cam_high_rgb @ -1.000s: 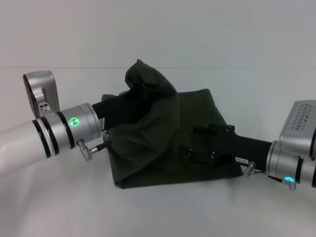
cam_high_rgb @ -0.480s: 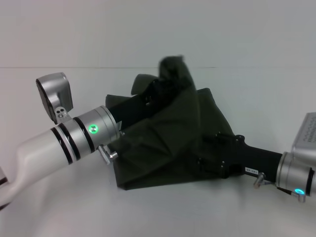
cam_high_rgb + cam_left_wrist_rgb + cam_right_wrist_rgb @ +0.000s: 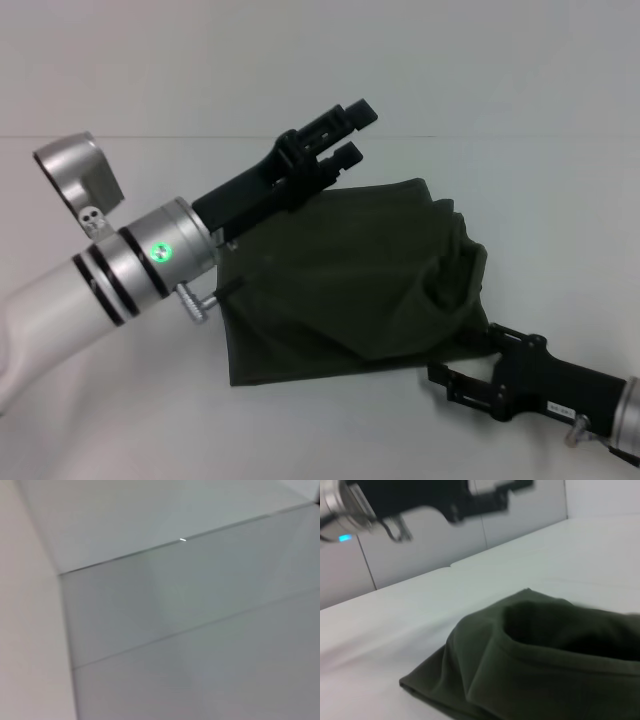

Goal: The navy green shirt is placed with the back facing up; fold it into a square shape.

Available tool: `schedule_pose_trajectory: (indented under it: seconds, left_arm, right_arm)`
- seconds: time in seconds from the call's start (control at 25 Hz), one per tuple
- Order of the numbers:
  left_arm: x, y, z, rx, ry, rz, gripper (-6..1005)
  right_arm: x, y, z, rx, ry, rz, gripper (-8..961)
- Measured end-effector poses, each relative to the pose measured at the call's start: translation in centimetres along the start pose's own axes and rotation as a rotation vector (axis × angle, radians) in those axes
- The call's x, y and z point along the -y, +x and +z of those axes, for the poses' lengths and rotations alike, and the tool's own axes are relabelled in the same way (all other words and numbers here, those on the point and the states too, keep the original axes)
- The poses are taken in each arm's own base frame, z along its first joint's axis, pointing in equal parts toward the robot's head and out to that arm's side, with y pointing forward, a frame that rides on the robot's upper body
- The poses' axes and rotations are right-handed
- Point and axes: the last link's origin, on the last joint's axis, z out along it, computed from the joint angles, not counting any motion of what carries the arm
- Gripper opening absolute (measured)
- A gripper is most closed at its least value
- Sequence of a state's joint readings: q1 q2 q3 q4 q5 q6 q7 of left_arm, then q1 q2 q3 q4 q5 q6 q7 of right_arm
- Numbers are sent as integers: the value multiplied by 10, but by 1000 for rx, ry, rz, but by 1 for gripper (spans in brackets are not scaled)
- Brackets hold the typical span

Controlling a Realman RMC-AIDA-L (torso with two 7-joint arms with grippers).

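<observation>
Fingers of the left end effector [image 3: 352, 130] stand apart and empty at upper centre, lifted clear of the olive T-shirt [image 3: 350, 285] folded mid-frame on the tabletop [image 3: 120, 400], while the right end effector [image 3: 452, 384], lower right, sits just beside its bunched hem, its grip open and empty.

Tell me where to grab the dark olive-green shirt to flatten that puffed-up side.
Probably grip the dark olive-green cotton shirt at the raised, open loop of cloth on its right edge. It stands up off the white table, so fingers can close round it. Come from the right, where the open right gripper hangs.
</observation>
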State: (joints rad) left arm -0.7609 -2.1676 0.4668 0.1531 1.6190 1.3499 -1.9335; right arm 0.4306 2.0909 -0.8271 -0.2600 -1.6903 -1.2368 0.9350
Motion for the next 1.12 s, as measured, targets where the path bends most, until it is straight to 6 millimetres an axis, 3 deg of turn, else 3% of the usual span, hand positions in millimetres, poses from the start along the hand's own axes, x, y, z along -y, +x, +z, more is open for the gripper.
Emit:
schedule_pose_trajectory:
  seconds: [0.2, 0.32, 0.48, 0.8, 1.12]
  left_arm:
    - [-7, 12, -21, 23, -33, 53, 846]
    - [-2, 22, -47, -2, 2, 62, 866]
    - [2, 25, -73, 57, 45, 119, 894]
    - [1, 24, -118, 301, 109, 452, 921]
    - [13, 3, -134, 486, 109, 791, 922]
  right_arm:
    - [-8, 8, -20, 43, -16, 47, 750]
    - [-11, 5, -35, 102, -47, 109, 750]
    - [1, -14, -49, 161, -61, 291, 750]
    - [35, -73, -49, 119, -138, 569, 749]
    - [63, -116, -23, -153, -102, 816, 749]
